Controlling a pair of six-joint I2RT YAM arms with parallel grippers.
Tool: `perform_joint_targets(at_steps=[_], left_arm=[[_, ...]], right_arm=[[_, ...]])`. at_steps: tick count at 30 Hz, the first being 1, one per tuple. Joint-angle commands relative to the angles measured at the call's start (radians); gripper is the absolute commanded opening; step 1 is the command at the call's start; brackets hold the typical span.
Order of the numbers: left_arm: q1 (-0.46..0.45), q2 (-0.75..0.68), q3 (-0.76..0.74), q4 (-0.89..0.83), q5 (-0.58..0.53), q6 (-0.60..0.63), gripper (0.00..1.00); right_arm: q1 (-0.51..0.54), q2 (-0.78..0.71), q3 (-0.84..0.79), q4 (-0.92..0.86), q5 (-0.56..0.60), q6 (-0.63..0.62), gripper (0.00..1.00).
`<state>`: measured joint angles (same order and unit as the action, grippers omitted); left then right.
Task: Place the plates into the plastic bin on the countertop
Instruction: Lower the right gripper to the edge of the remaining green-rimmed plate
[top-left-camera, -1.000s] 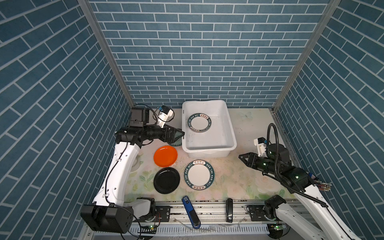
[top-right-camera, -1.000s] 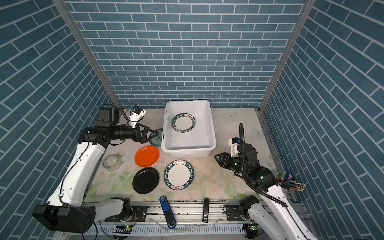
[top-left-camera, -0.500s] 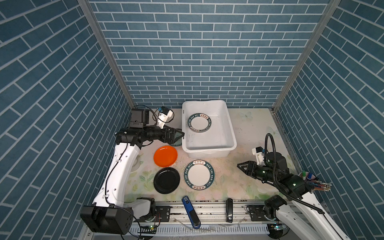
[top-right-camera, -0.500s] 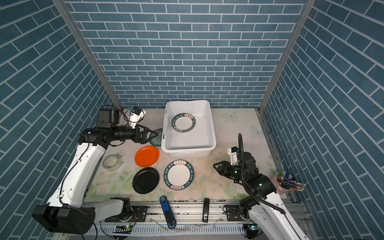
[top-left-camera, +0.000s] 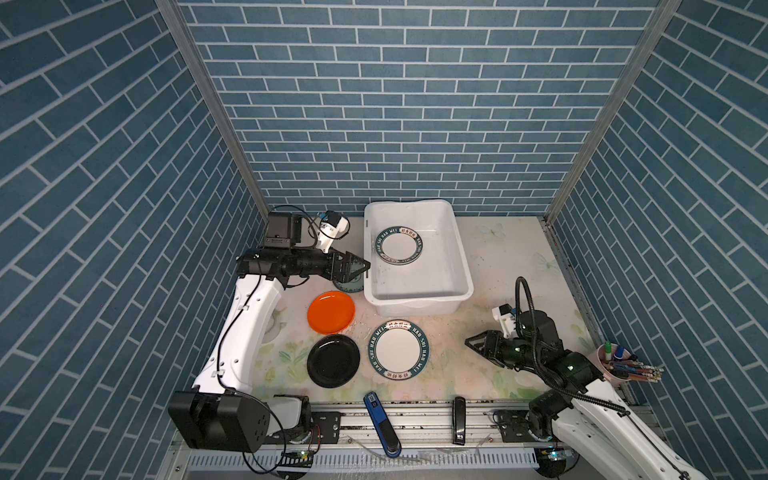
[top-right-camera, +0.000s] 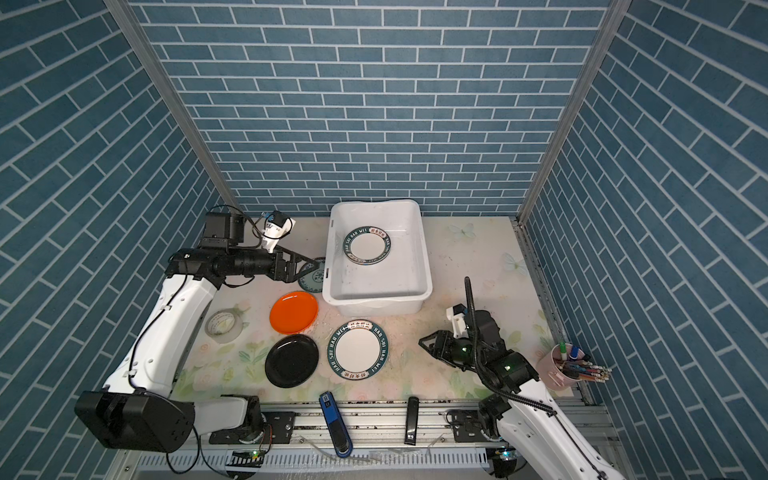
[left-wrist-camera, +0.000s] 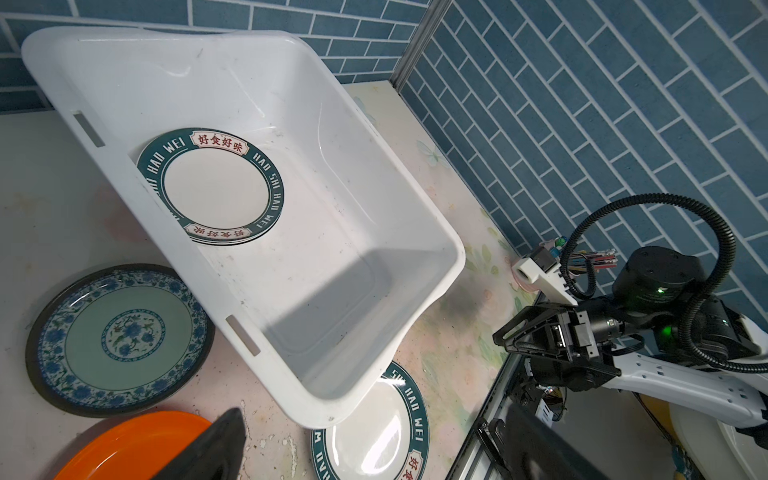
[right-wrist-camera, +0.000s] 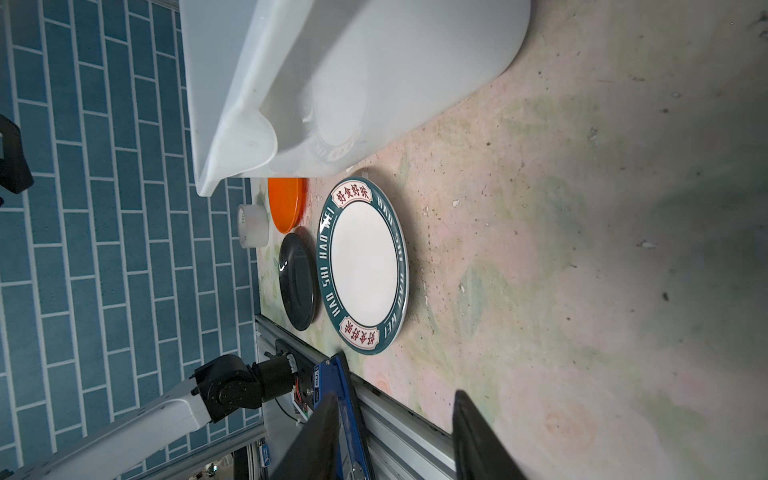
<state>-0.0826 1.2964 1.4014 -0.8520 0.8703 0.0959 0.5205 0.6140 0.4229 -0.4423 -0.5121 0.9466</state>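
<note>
Four plates (top-left-camera: 331, 311) lay outside the plastic bin (top-left-camera: 415, 306); one lettered plate (top-left-camera: 398, 246) showed inside.
Right gripper (top-left-camera: 471, 345), jaws part open and empty, pointed frame-left at the nearer lettered-rim plate (top-left-camera: 399, 350), lower centre; left gripper (top-left-camera: 365, 268) gaped empty beside the bin.

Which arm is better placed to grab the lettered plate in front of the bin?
Likely right: the right gripper, open, faces that plate across the countertop; the left gripper hovers beside the bin.

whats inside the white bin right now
A lettered-rim plate lies flat on the floor of the plastic bin. Edges peeking out beneath it suggest something stacked underneath, but the plate covers it.
</note>
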Motion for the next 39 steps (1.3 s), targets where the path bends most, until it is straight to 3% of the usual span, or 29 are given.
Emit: perform_joint_targets(at_steps=[1, 11, 18, 39], left_arm=[[0.006, -0.007, 0.022, -0.009, 0.053, 0.014, 0.99], [0.006, -0.019, 0.01, -0.007, 0.056, 0.013, 0.99], [0.006, -0.037, -0.019, 0.012, 0.065, 0.007, 0.99], [0.006, -0.051, -0.026, 0.018, 0.067, 0.002, 0.99]], right_arm=[[0.038, 0.028, -0.019, 0.072, 0.016, 0.026, 0.45], [0.245, 0.248, -0.008, 0.218, 0.133, 0.023, 0.46], [0.32, 0.304, -0.051, 0.326, 0.178, 0.082, 0.45], [0.407, 0.476, -0.085, 0.528, 0.211, 0.133, 0.45]])
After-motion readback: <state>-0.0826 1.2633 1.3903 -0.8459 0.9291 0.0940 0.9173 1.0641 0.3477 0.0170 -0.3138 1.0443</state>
